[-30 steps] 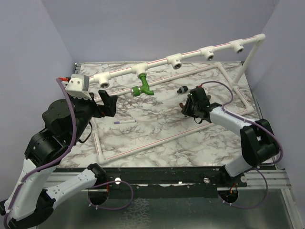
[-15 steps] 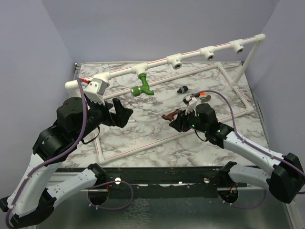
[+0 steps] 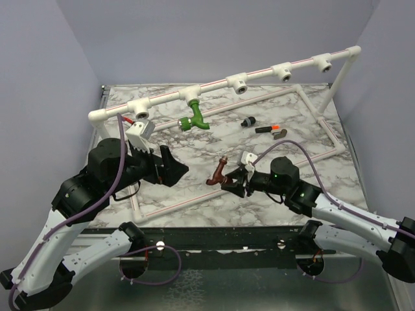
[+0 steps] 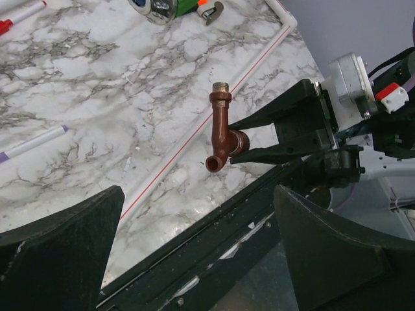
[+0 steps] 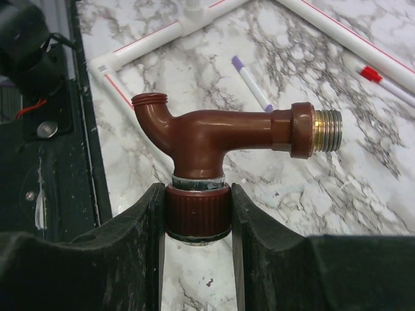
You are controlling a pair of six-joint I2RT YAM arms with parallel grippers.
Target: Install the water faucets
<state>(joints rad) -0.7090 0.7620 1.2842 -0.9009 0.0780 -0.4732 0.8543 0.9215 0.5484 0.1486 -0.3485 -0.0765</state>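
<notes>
The reddish-brown faucet (image 3: 219, 173) with a brass threaded end is held above the table's front middle. My right gripper (image 3: 232, 181) is shut on its ribbed knob; in the right wrist view the faucet (image 5: 214, 133) lies sideways above the gripper (image 5: 196, 207), spout opening to the left, thread to the right. My left gripper (image 3: 170, 167) is open and empty, just left of the faucet and apart from it; its wrist view shows the faucet (image 4: 222, 136) beyond the wide-open gripper (image 4: 198, 194). The green faucet (image 3: 193, 120) hangs from a T-fitting on the raised white pipe rail (image 3: 214, 84).
Several empty T-fittings sit along the rail, one at the left (image 3: 141, 108). White floor pipes (image 3: 194, 197) frame the marble table. A purple-tipped pen (image 4: 35, 141) and a red-tipped pen (image 4: 19, 16) lie on it. Small dark parts (image 3: 247, 121) and an orange-tipped piece (image 3: 269, 129) lie at back right.
My right gripper has carried the brown faucet from the back right to the front middle. My left gripper has swung right and nearer, toward the faucet.
</notes>
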